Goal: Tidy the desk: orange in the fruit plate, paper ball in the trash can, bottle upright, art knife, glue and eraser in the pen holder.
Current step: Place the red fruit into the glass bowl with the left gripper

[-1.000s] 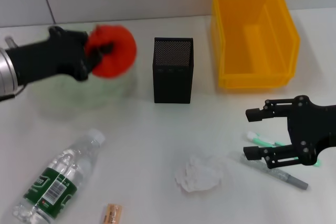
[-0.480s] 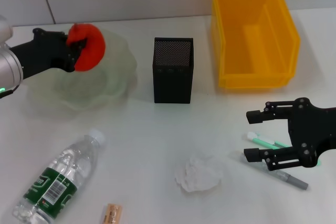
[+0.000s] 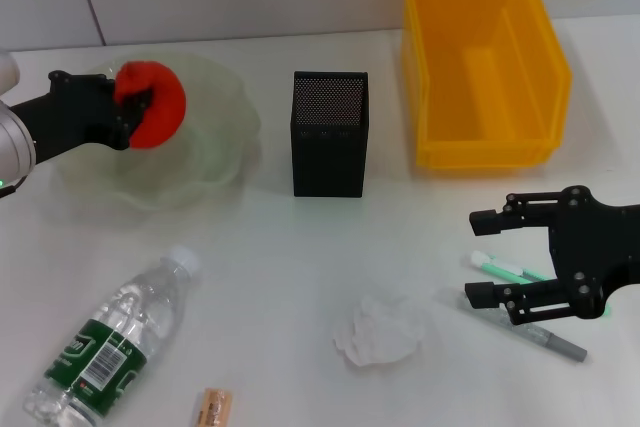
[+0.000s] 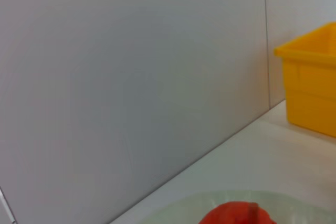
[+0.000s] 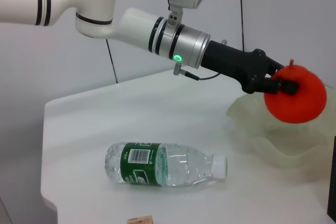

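Lowering the orange point(image 3: 152, 105), clamped in the left gripper point(image 3: 132, 107), into the fruit plate point(image 3: 215, 152) below before letting go would prevent rolling

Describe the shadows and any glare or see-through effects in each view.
Head view: soft shadows lie under the paper ball and beside the pen holder; the translucent fruit plate lets the table show through. Right wrist view: the lying bottle shows glints, and the left gripper holds the orange. Left wrist view: mostly evenly lit wall.
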`<action>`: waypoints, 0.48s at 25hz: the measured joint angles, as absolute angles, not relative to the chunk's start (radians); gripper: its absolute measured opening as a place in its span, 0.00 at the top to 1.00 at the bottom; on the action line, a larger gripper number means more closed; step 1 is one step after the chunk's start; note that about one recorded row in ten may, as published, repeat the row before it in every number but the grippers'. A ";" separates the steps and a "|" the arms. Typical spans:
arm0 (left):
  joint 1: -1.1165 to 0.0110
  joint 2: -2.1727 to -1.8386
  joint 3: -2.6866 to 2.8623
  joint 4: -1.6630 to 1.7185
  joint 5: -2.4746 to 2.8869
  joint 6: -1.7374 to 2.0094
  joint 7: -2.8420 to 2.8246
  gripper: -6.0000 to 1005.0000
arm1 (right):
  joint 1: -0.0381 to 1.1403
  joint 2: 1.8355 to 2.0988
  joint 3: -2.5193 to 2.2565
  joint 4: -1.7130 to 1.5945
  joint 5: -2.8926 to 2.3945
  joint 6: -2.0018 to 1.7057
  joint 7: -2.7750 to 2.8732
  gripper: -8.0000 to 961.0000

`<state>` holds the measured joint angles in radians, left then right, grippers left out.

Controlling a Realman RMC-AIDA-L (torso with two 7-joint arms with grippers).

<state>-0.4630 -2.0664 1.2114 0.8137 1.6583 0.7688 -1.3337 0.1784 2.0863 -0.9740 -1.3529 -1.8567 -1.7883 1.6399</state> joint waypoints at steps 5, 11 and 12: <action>-0.461 -2.068 1.219 0.809 1.659 0.775 -1.328 0.74 | 0.177 2.086 -0.974 -1.353 -1.856 -1.788 1.640 0.20; -0.467 -2.069 1.212 0.807 1.651 0.794 -1.333 0.55 | 0.172 2.086 -0.974 -1.351 -1.845 -1.789 1.640 0.20; -0.467 -2.069 1.211 0.809 1.649 0.795 -1.332 0.52 | 0.172 2.086 -0.974 -1.351 -1.845 -1.789 1.640 0.20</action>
<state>-0.4673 -2.0692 1.2111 0.8086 1.6491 0.7949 -1.3322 0.1718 2.0863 -0.9740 -1.3505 -1.8447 -1.7891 1.6398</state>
